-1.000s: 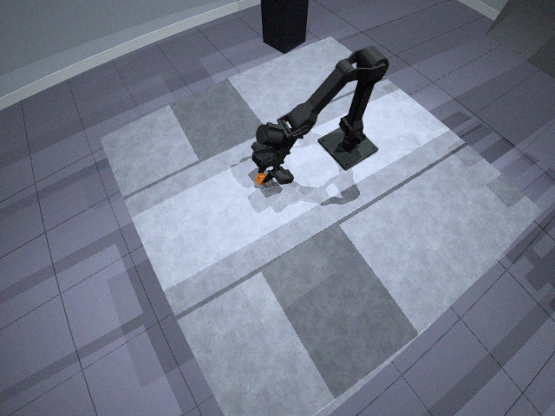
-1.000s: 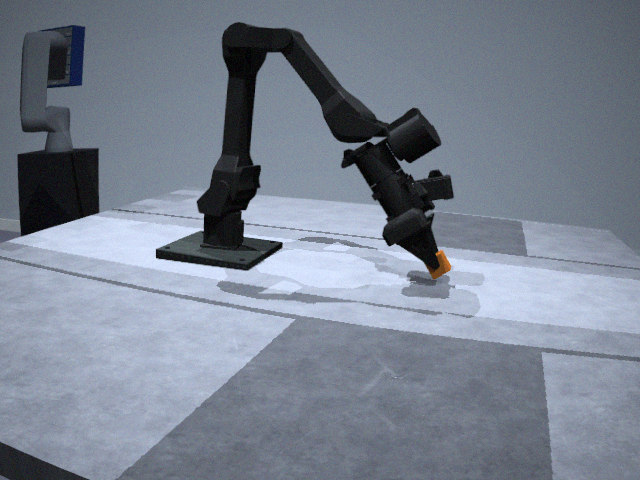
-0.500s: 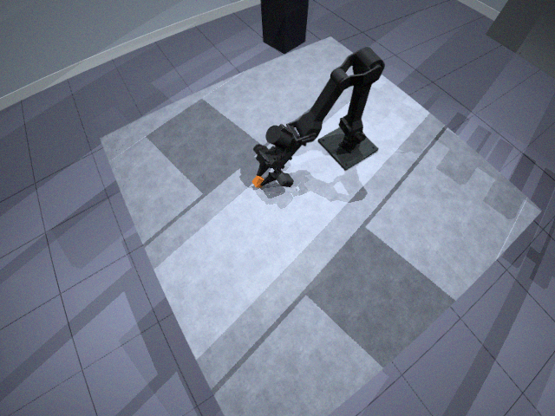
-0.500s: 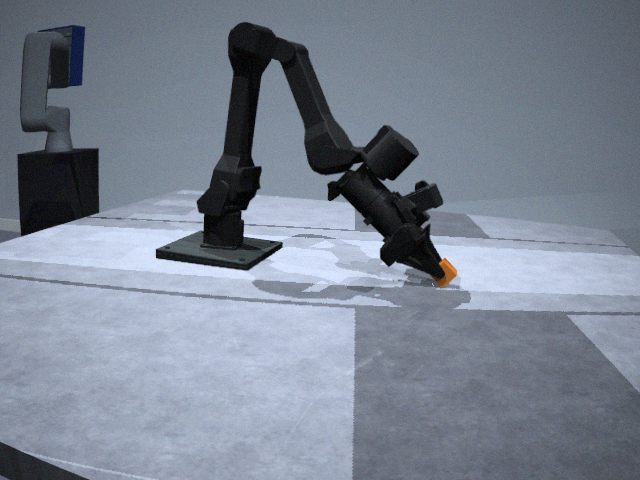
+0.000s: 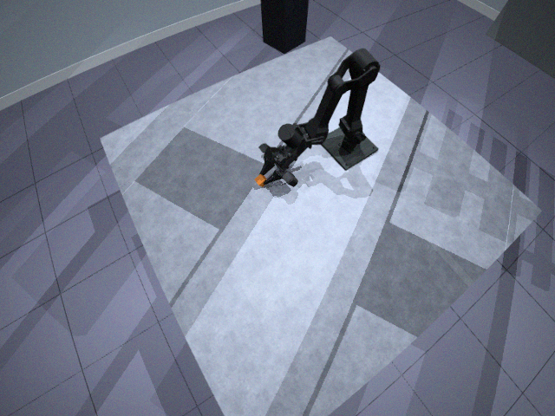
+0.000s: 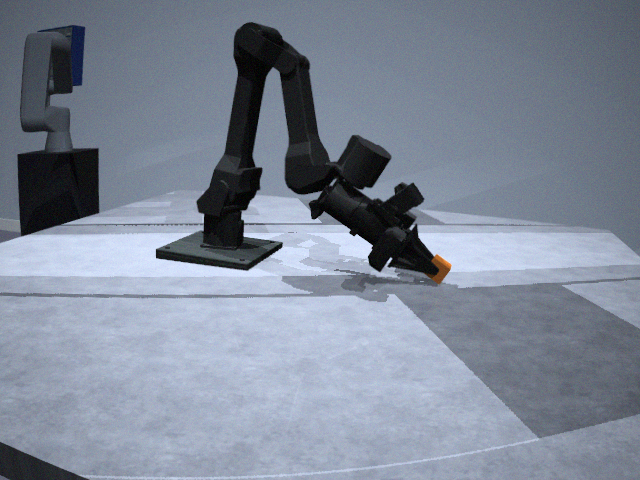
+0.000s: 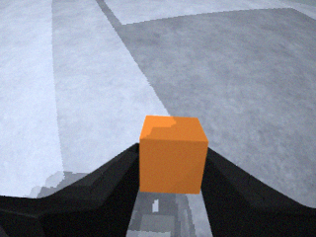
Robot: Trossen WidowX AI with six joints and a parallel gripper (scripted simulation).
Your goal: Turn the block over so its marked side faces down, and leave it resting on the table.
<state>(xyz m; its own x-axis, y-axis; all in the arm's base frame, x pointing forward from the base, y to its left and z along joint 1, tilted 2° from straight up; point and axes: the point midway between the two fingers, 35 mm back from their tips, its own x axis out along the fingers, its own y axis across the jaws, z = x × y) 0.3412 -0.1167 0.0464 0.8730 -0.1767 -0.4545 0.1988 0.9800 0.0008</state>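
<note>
The orange block (image 5: pixel 259 180) (image 6: pixel 442 268) (image 7: pixel 173 167) is held tilted, low over the table (image 5: pixel 269 277) (image 6: pixel 180 361). My gripper (image 5: pixel 263 180) (image 6: pixel 437 268) (image 7: pixel 170 151) is shut on it, one finger on each side, and slants down and outward from the arm. In the exterior view the block's lowest corner is close to the table top; I cannot tell whether it touches. In the wrist view two plain orange faces show, with a shadow edge across the upper one. No mark can be made out; the marked side is hidden or not distinguishable.
The arm's base plate (image 5: pixel 350 159) (image 6: pixel 206 254) sits on the table behind the gripper. Beyond the table stands a black pedestal (image 5: pixel 284 24) (image 6: pixel 56 191) with a grey robot arm (image 6: pixel 33 82) and a blue panel (image 6: pixel 77 54). Dark patches and stripes pattern the table top.
</note>
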